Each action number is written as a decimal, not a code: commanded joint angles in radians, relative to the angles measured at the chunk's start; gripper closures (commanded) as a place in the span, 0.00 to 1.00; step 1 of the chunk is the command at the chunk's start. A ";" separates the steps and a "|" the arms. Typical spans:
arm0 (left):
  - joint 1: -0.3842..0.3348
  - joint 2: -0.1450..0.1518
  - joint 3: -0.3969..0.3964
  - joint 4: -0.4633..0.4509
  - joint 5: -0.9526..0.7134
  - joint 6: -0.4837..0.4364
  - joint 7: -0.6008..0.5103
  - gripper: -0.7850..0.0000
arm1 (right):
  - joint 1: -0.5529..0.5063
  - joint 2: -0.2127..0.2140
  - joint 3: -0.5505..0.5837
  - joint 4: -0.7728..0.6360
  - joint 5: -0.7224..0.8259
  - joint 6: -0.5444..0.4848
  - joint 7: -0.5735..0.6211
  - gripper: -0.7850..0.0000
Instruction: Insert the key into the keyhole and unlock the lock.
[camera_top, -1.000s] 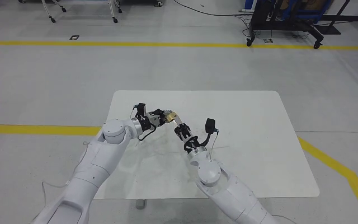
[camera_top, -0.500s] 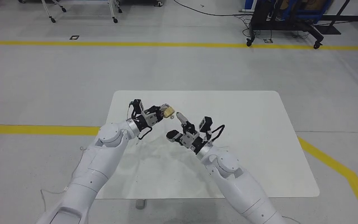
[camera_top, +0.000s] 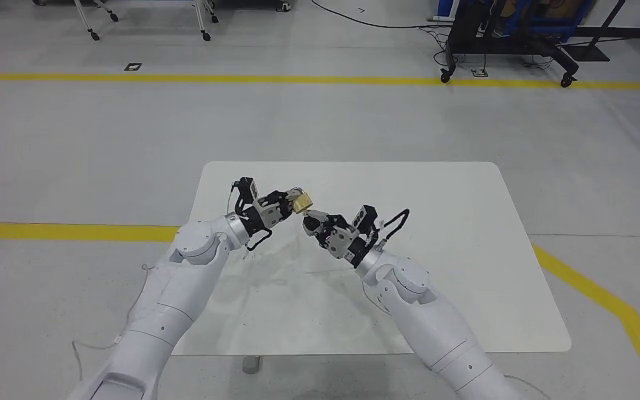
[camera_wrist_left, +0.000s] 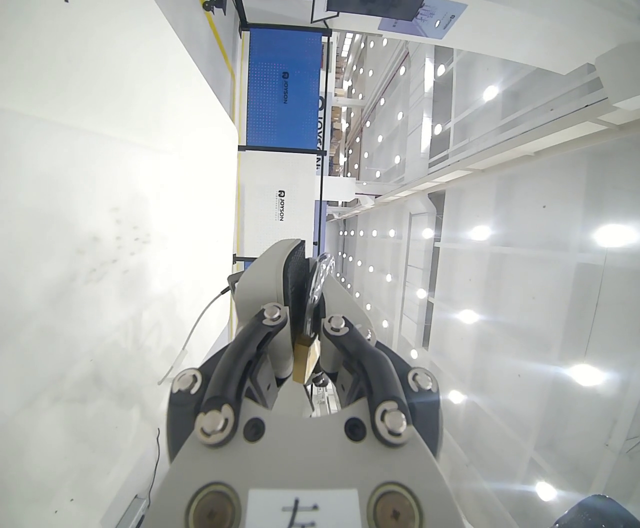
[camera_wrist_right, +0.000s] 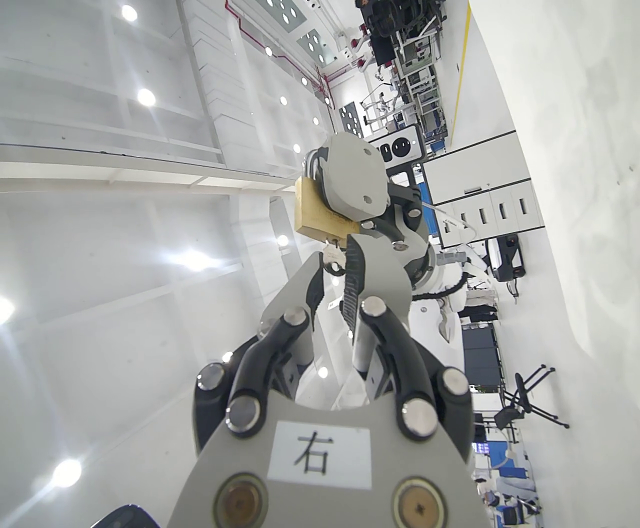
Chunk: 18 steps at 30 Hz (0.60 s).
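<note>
Left claw (camera_wrist_left: 306, 272) is pressed together on the lock (camera_wrist_left: 306, 361), pinching its silver shackle (camera_wrist_left: 316, 282) between the two pads. The brass body sticks out the side of the closed fingers, not between the pads themselves. Can't tell if the shackle is latched or popped; the pads cover most of it.

Right claw (camera_wrist_right: 337, 265) is closing around the key's head, not yet pinching it, right at the fingertips. The key blade points straight out past the tips, away from the palm. The blade's end meets the bottom face of the brass body at the keyhole. How far in it sits can't be told, as the fingertips and the key head block that spot.

In the top view the two claws are tip to tip, just beside each other. The lock sits at the end of the left claw and directly ahead of the right claw's tips, with the key bridging the short gap between right claw and lock. The white table (camera_top: 450, 200) lies under both claws.
</note>
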 joint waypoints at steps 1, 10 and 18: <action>0.000 0.000 -0.001 -0.001 0.004 -0.001 -0.004 1.00 | 0.003 -0.002 -0.001 0.007 0.007 0.000 0.001 0.95; 0.008 -0.001 -0.009 -0.013 0.022 -0.035 -0.016 1.00 | 0.005 -0.009 0.007 0.032 0.091 0.016 0.051 1.00; 0.040 0.001 -0.031 -0.046 0.046 -0.165 -0.011 1.00 | 0.017 -0.011 0.056 0.092 0.318 0.151 0.229 1.00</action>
